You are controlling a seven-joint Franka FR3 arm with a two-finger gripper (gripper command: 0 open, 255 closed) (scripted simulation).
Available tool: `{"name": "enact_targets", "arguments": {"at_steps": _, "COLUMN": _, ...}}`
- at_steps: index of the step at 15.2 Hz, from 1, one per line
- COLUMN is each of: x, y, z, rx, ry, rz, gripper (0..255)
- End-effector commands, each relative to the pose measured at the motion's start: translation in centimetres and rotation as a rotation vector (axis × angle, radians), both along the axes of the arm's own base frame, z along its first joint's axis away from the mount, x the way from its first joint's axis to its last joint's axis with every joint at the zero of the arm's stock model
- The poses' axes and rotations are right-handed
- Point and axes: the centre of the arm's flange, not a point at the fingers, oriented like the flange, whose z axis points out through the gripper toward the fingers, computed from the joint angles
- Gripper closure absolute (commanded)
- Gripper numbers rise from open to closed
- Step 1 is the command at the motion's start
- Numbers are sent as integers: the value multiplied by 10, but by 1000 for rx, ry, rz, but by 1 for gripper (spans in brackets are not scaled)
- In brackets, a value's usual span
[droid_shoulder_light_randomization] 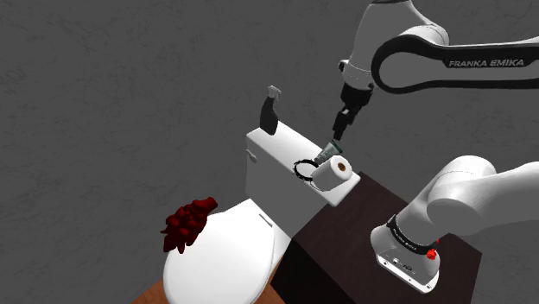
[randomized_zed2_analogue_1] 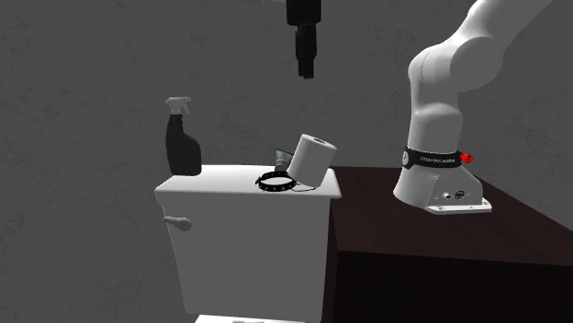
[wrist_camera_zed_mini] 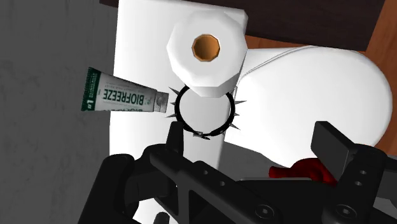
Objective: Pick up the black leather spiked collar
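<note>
Gripper (wrist_camera_zed_mini: 252, 143) has its fingers (wrist_camera_zed_mini: 175, 137) spread apart with nothing between them. We see it hanging well above the toilet tank lid (randomized_zed2_analogue_1: 211, 183), clear of everything. The black spiked collar (wrist_camera_zed_mini: 203, 132) lies flat on the lid, by the front edge, toward the end next to the dark stand (droid_shoulder_light_randomization: 363, 216). The toilet paper roll (wrist_camera_zed_mini: 210, 73) sits tilted at that end, just beside the collar; we can't tell if they touch. The Biofreeze tube (wrist_camera_zed_mini: 121, 97) lies near the collar on the back-edge side, its tail overhanging that edge. The black spray bottle (randomized_zed2_analogue_1: 183, 142) stands upright at the lid's far end, well apart. A dark red lumpy object (droid_shoulder_light_randomization: 186, 224) rests on the closed toilet seat lid (droid_shoulder_light_randomization: 225, 255).
</note>
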Motion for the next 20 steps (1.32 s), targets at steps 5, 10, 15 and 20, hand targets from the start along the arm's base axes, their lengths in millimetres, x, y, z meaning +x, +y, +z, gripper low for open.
{"name": "enact_targets", "arguments": {"at_steps": 5, "x": 19, "y": 13, "z": -79, "rx": -27, "ry": -6, "rz": -28, "gripper": 0}}
{"name": "enact_targets", "arguments": {"at_steps": 10, "x": 34, "y": 22, "z": -143, "rx": -50, "ry": -9, "rz": -52, "gripper": 0}}
{"name": "enact_targets", "arguments": {"at_steps": 15, "x": 50, "y": 28, "z": -208, "rx": -73, "ry": -12, "rz": -76, "gripper": 0}}
{"name": "enact_targets", "arguments": {"at_steps": 20, "x": 62, "y": 32, "z": -262, "rx": -90, "ry": -14, "rz": -94, "gripper": 0}}
